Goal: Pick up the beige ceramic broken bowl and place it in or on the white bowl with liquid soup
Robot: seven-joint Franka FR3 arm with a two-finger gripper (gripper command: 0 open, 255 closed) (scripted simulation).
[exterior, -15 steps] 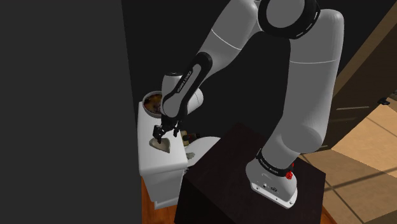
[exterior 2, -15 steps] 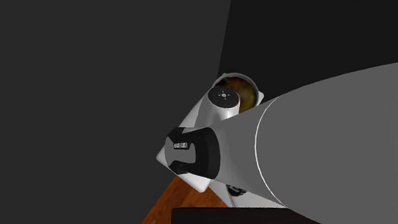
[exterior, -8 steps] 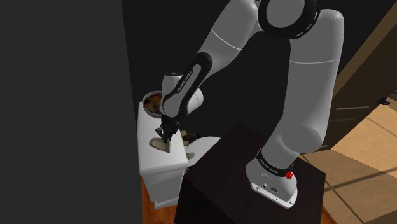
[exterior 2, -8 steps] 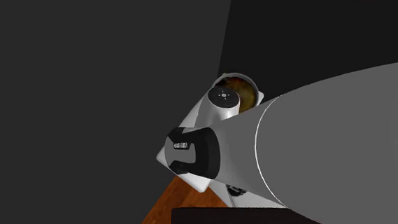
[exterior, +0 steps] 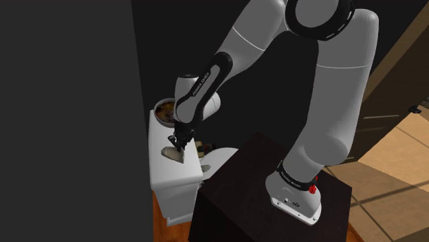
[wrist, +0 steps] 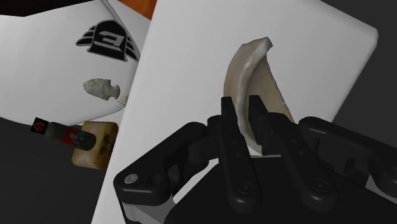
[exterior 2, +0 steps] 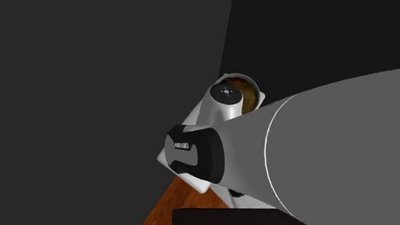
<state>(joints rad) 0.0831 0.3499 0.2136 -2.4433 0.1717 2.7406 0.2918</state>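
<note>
Beige broken bowl (wrist: 256,83): curved shard, likely light, stiff, brittle; my fingers (wrist: 229,127) pinch its thin wall.

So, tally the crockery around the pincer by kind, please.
Broken beige bowl piece, clasped in the pincer: 1
White bowl of brown soup: 1
Total: 2

White, rounded arm (exterior: 337,89) with glossy black joint rings (exterior: 313,14); small white lettering (exterior: 202,86) along a dark wrist band; red knob (exterior: 313,187) near the base. All-black, blocky gripper (wrist: 243,111) with round screws (wrist: 245,188) set in its body.
</note>
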